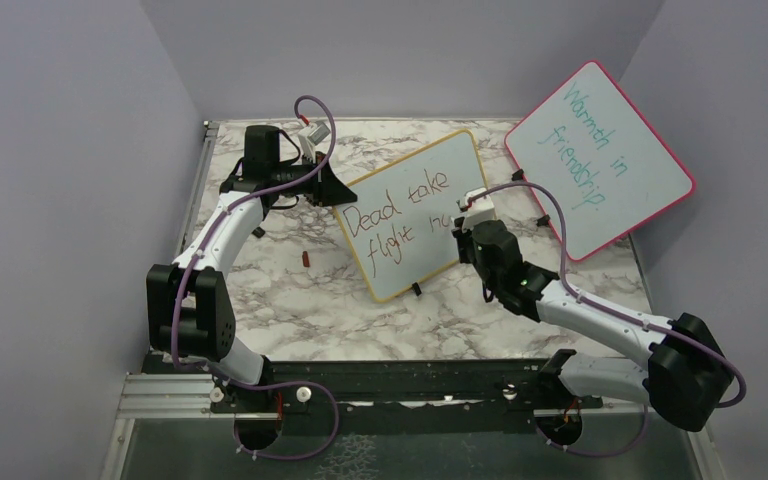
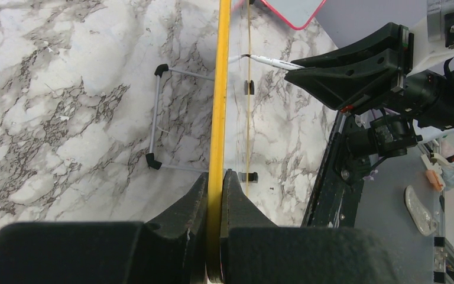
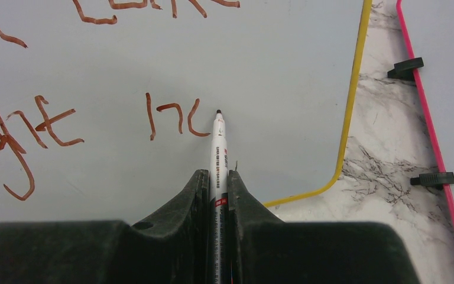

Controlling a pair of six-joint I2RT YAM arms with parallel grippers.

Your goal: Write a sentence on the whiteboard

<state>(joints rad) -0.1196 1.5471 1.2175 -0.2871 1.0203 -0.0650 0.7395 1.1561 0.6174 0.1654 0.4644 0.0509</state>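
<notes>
From above, the whiteboard (image 1: 412, 214) stands tilted on the marble table (image 1: 290, 300), near its middle, with the sentence (image 1: 400, 215) in dark letters reading "Dead take" over "flight" and the start of another word. The left gripper (image 1: 332, 190) is clamped on the whiteboard's left corner; the right gripper (image 1: 468, 222) hangs at the whiteboard's right side. A pink-framed board (image 1: 600, 160) with teal handwriting leans right of the whiteboard. A small red cap (image 1: 307, 259) lies on the table left of the whiteboard.

From the left wrist, the fingers (image 2: 198, 204) are closed on the whiteboard's yellow frame (image 2: 219, 106), seen edge-on. The whiteboard's wire stand (image 2: 153, 118) rests on the table behind it. Beyond the frame the marker (image 2: 269, 61) reaches toward the whiteboard from the right gripper (image 2: 298, 71).

From the right wrist, the fingers (image 3: 195, 195) are closed on the marker (image 3: 219, 151), whose tip is at the whiteboard (image 3: 272, 71) surface just right of the last brown stroke of the sentence (image 3: 171, 118)
</notes>
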